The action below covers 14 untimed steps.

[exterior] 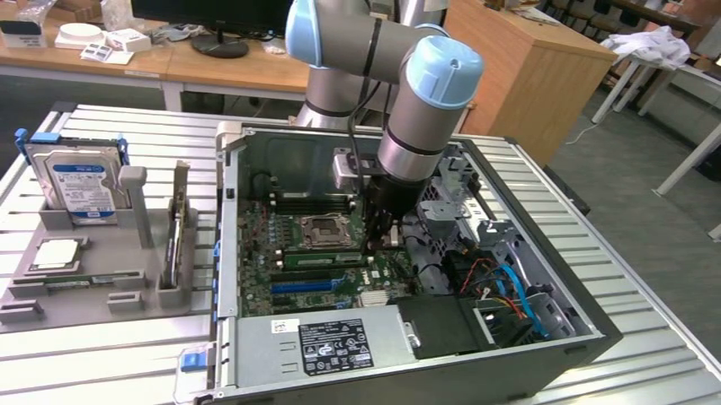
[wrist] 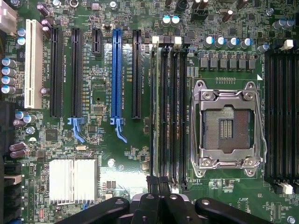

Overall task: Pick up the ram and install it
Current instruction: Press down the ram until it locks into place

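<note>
from the exterior view, the arm [exterior: 423, 110] reached down into the open computer case [exterior: 541, 337], which lay on its side on a slatted metal table [exterior: 631, 278]. the gripper [exterior: 381, 238] hung low over the green motherboard [exterior: 304, 287], just beside the empty processor socket [exterior: 321, 228] on the exterior view's right, above the memory slots [exterior: 321, 259]. outside the case, on the exterior view's left, a grey holder [exterior: 67, 295] carried a hard drive [exterior: 79, 181] with a blue label standing upright, a square silver processor [exterior: 56, 253] lying flat, and a ram stick [exterior: 177, 240] standing on its long edge in a slot in front of the processor. in the wrist view, the camera looked straight down on the board: the gripper [wrist: 159, 207] had its dark fingers [wrist: 148, 205] pressed together, clenched, right at the end of a green ram stick [wrist: 155, 112] seated edge-up in the bank of black slots between the blue expansion slot [wrist: 116, 74] and the processor socket [wrist: 227, 127]. whether the fingers were pinching that stick or only touching it, i couldn't tell.
</note>
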Motion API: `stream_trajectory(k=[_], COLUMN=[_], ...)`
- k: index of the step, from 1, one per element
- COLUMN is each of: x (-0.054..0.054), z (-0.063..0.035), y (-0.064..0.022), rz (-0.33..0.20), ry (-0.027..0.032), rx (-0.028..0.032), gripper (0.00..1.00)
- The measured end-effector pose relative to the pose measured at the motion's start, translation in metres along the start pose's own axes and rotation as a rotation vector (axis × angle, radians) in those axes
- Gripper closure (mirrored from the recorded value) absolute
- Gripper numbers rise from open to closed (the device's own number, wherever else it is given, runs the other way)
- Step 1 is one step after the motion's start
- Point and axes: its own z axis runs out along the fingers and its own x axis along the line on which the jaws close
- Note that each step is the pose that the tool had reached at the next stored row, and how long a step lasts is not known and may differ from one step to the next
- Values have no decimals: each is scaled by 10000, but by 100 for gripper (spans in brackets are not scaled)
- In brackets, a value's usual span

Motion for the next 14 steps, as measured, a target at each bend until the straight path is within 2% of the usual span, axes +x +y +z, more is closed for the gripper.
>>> stream_trajectory(k=[14], x=[1], z=[22], y=[0], rz=[1], ry=[2], rx=[0], gripper=[89])
